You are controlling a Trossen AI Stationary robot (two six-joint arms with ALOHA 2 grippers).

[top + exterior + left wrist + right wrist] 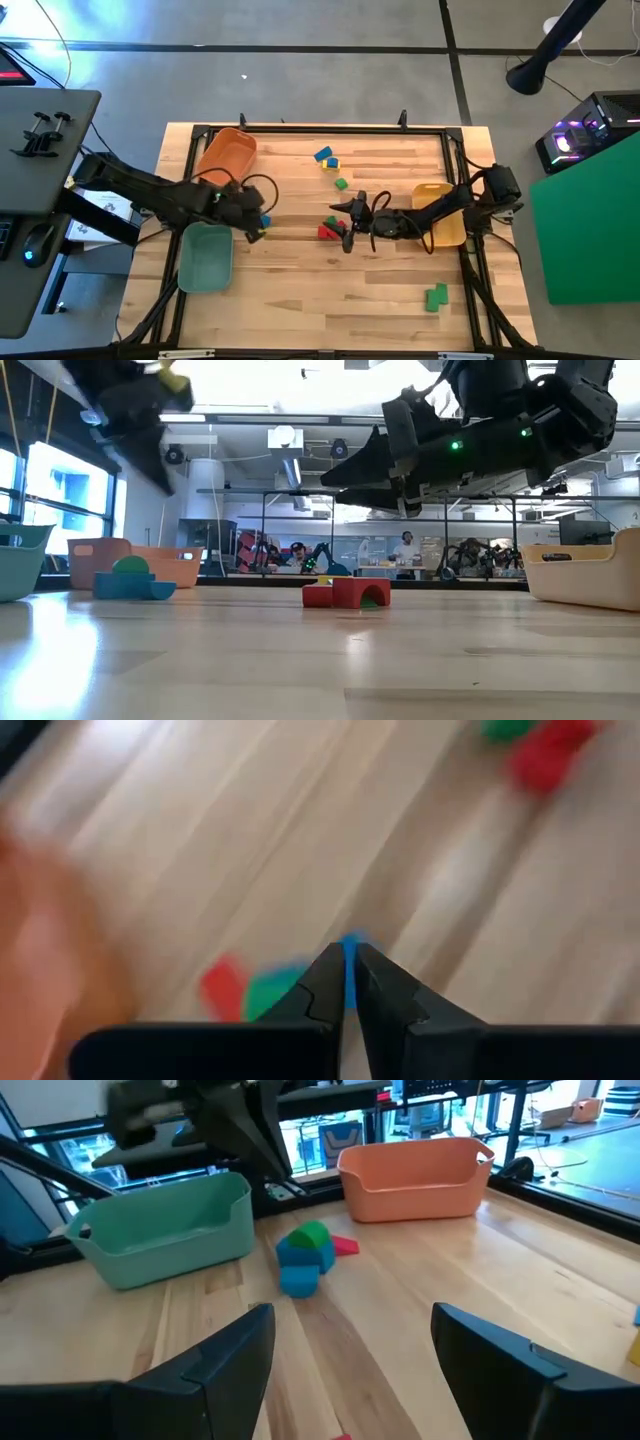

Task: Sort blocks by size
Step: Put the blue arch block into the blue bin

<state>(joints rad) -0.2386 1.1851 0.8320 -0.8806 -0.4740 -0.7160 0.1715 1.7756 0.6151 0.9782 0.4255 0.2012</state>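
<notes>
Left arm lifted beside the trays, right arm poised over the red blocks.

The teal tray point(205, 256) and orange tray point(226, 155) sit at the left, the yellow tray point(437, 213) at the right. The left gripper point(256, 212) hangs between the first two, fingers pressed together, with a bit of blue showing between them; such a thin pinch could slip and miss the tray. The right gripper point(347, 219) stands spread wide over the red blocks point(345, 594); descending, it might knock them aside.
</notes>
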